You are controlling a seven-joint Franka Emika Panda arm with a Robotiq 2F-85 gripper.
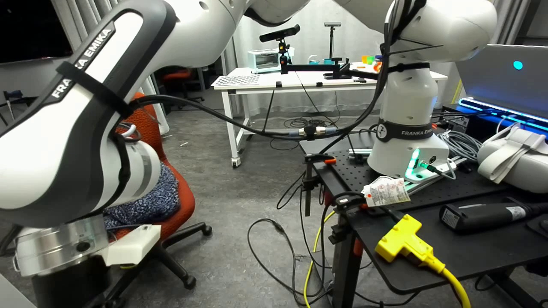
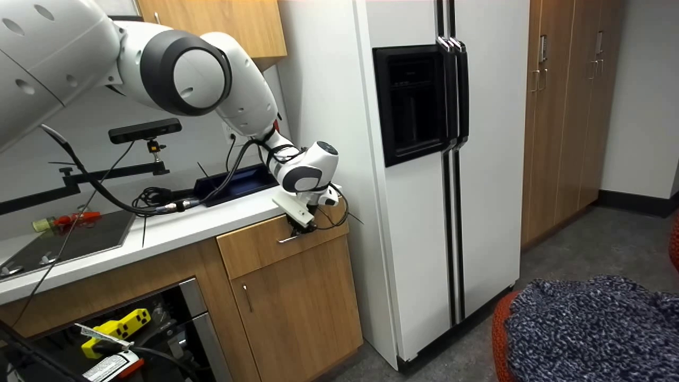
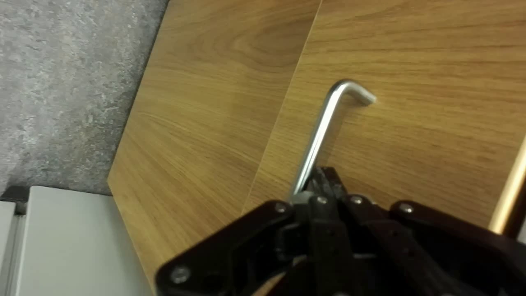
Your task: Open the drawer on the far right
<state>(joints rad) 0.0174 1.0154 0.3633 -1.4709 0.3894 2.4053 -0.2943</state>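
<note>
Drawer (image 2: pixel 265 244) likely stiff pull; metal handle (image 3: pixel 320 135) probably slick, hook mid-bar. My jaws pressed together, tips beside it.

In the wrist view my claw (image 3: pixel 327 179) is dark and blurred, its base cut off by the lower edge. It hides one end of the metal handle (image 3: pixel 318 142) — whether the two touch, I cannot tell. The drawer (image 3: pixel 411 135) runs past the top and right edges. In an exterior view the claw, partly behind a white box (image 2: pixel 293 209), is too small to make out. In an exterior view my arm (image 1: pixel 47 158), cut off by the left edge, hides part of the orange chair (image 1: pixel 185 199) — and print on the white tag (image 1: pixel 386 191) is too small to read.
</note>
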